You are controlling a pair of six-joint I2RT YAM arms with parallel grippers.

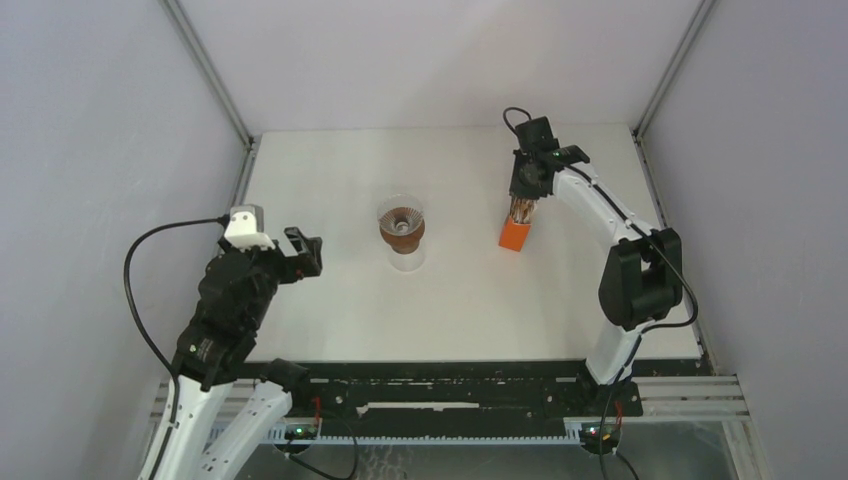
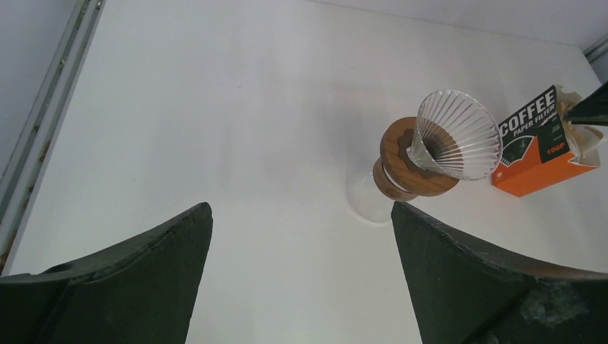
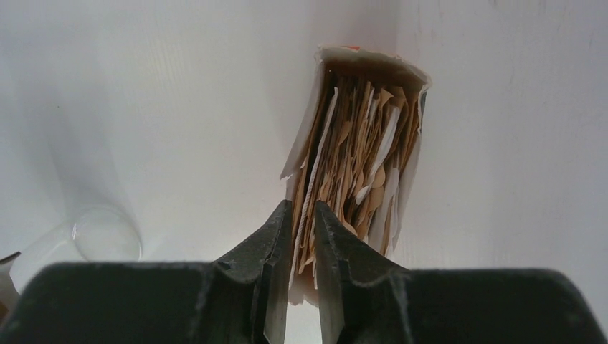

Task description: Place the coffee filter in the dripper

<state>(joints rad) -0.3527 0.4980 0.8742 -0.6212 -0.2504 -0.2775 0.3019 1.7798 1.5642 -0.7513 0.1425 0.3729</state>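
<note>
- Looking through the right wrist camera, I get what no other view gives me: the right gripper (image 3: 302, 209) holds its jaws narrow around the top edge of a white coffee filter (image 3: 316, 172). The sheet stands in the open orange box (image 3: 378, 66). A slit shows between the fingers, so I cannot tell whether the sheet is truly pinched.
- Only the left wrist view lets me read the box's side, "COFFEE PAPER FILTER". It also shows the dripper (image 2: 459, 140) as a ribbed clear cone in a wooden collar; from the top camera it reads as a dark brown ring.
- The left gripper (image 2: 301, 211) is spread wide with nothing between its fingers, well apart from the dripper on its left side.
- My count: two arms, two grippers, one dripper, one box, and one glass cup (image 2: 367, 204) under the dripper.
- The brown and white filters in the box are packed too tight for me to count.
- From the top camera the box's mouth shows just below the right gripper. The left wrist view cuts off the box's far end, and the glass is faint against the white table (image 2: 215, 107).
</note>
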